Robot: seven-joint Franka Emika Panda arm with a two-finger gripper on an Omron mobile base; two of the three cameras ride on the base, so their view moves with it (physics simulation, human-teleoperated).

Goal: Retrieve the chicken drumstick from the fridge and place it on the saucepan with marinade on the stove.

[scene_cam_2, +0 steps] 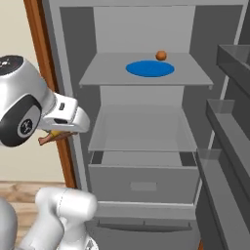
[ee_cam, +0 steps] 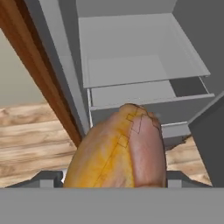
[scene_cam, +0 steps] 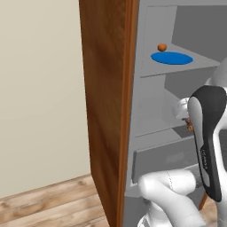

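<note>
1. Left base view: the fridge (scene_cam: 155, 111) is standing open, its brown side panel (scene_cam: 106, 111) facing the room. A blue plate (scene_cam: 172, 58) is lying on the upper shelf with a small orange ball (scene_cam: 162, 47) just behind it. The arm (scene_cam: 206, 137) is crossing the fridge's lower front, hiding most of what the hand is carrying.

2. Right base view: the gripper (scene_cam_2: 52, 135) is hanging at the fridge's left edge, outside the shelves, with a brownish end of the chicken drumstick (scene_cam_2: 49, 139) poking out beneath the hand. The middle shelf (scene_cam_2: 141, 129) and the drawer (scene_cam_2: 144, 180) below are sitting bare.

3. Hand view: the drumstick (ee_cam: 120, 151) is lying between the finger tips (ee_cam: 177, 177), which are standing wide because the meat is bulky; they appear to be clamped on it, so the piece is riding in the hand, clear of the fridge, probably ready to travel to the stove.
</note>
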